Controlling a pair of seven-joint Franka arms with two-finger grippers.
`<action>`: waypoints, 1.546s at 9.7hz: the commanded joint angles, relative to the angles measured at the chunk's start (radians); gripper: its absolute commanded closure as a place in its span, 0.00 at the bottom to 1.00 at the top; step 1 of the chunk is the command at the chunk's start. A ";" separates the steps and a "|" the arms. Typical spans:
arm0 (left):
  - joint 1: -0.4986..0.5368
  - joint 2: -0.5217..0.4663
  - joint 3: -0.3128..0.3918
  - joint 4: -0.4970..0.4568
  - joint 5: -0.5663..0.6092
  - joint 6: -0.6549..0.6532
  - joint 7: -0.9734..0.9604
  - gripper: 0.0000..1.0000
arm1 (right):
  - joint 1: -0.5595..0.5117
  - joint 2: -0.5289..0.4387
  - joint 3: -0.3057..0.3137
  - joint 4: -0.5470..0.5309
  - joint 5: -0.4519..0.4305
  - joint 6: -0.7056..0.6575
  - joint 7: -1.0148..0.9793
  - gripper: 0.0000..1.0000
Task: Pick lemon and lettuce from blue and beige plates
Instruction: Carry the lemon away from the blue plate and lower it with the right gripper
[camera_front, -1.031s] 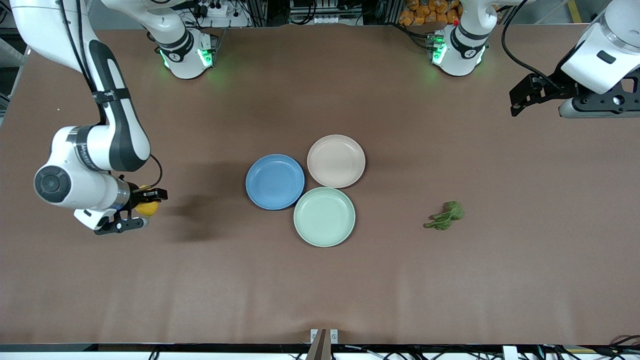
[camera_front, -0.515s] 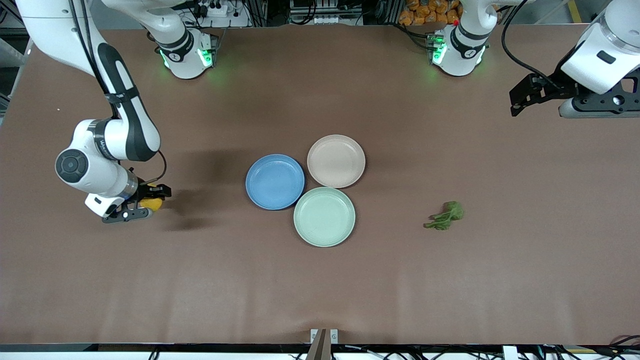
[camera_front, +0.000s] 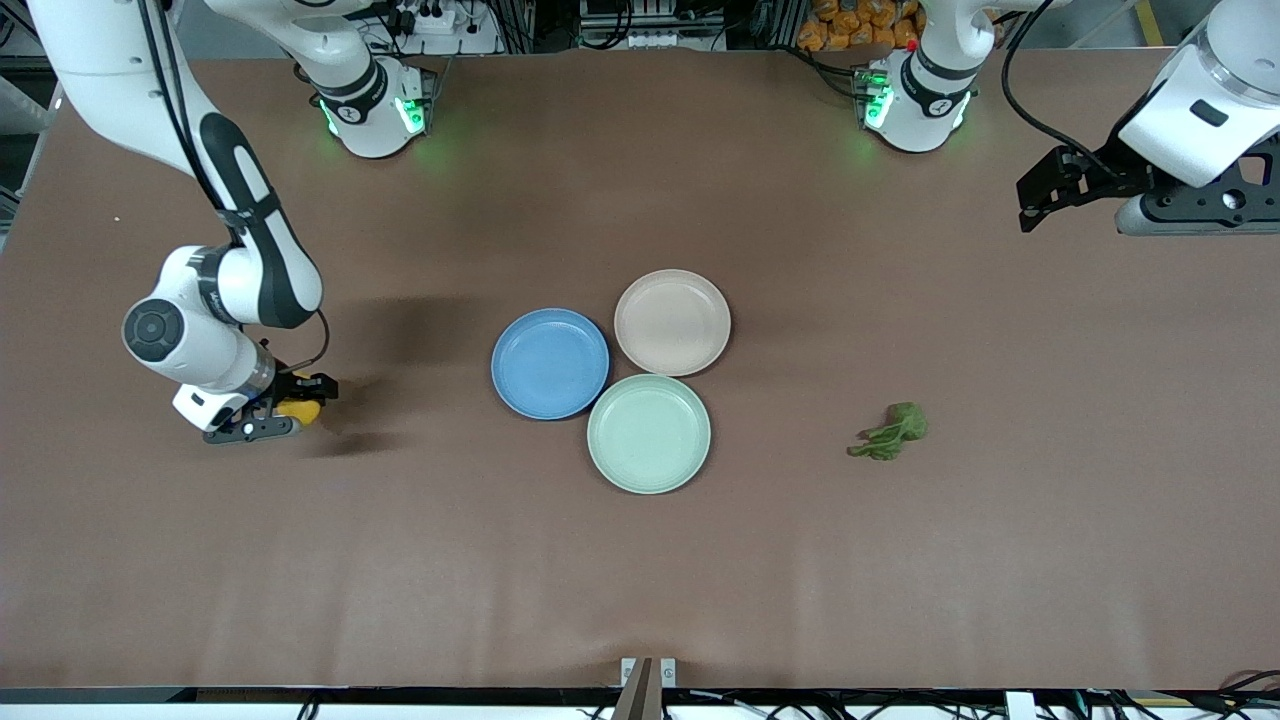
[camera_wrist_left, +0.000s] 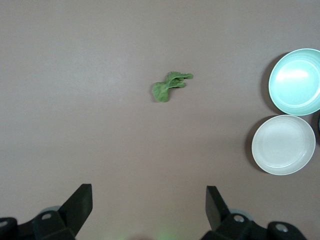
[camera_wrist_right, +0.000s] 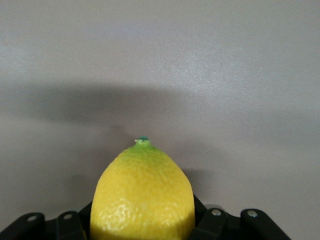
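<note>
My right gripper is shut on the yellow lemon, low over the bare table toward the right arm's end. The lemon fills the right wrist view between the jaws. The lettuce lies on the bare table toward the left arm's end, also in the left wrist view. The blue plate and the beige plate stand empty at the table's middle. My left gripper is open and empty, high over the table's edge at the left arm's end; in its own view the jaws stand wide apart.
A mint-green plate touches the blue and beige plates, nearer to the front camera; it is empty. It also shows in the left wrist view beside the beige plate.
My right gripper has come down with the lemon toward the table and drifted slightly toward the robots' bases. The left arm has barely moved.
</note>
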 joint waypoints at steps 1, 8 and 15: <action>-0.001 0.006 -0.005 0.019 0.019 -0.020 0.015 0.00 | -0.013 0.017 0.013 -0.002 -0.007 0.039 -0.003 0.72; -0.008 0.007 -0.005 0.019 0.019 -0.020 0.011 0.00 | -0.014 0.046 0.014 0.001 0.031 0.071 0.006 0.00; -0.008 0.009 -0.005 0.019 0.019 -0.020 0.011 0.00 | 0.000 0.028 0.013 0.183 0.094 -0.250 -0.002 0.00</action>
